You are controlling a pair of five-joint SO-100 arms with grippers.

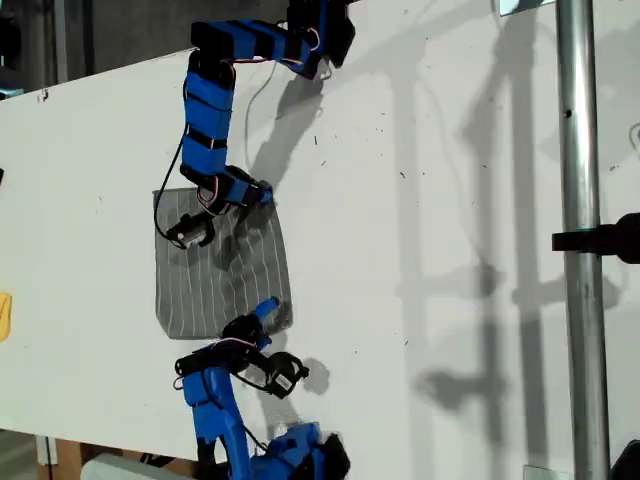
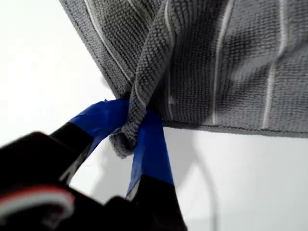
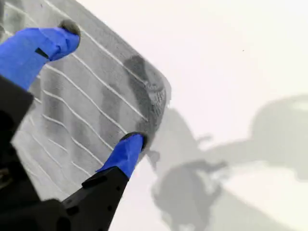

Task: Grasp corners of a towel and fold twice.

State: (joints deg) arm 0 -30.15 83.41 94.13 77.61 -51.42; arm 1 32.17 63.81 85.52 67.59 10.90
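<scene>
The arm bases are cut off at the exterior view's top and bottom edges, and my first gripper (image 1: pixel 258 196) covers the towel's (image 1: pixel 215 285) upper right corner. The towel lies left of centre on the table (image 1: pixel 450 200), rumpled beneath that gripper. My first arm reaches down from the top of the frame, bent at the elbow. My second arm rises from the bottom. My first gripper (image 2: pixel 130 130) is clamped on a bunched corner (image 2: pixel 122 142). My second gripper (image 1: pixel 262 312) is at the lower right corner, its jaws wide apart, with one fingertip (image 3: pixel 132 144) touching the towel's edge.
</scene>
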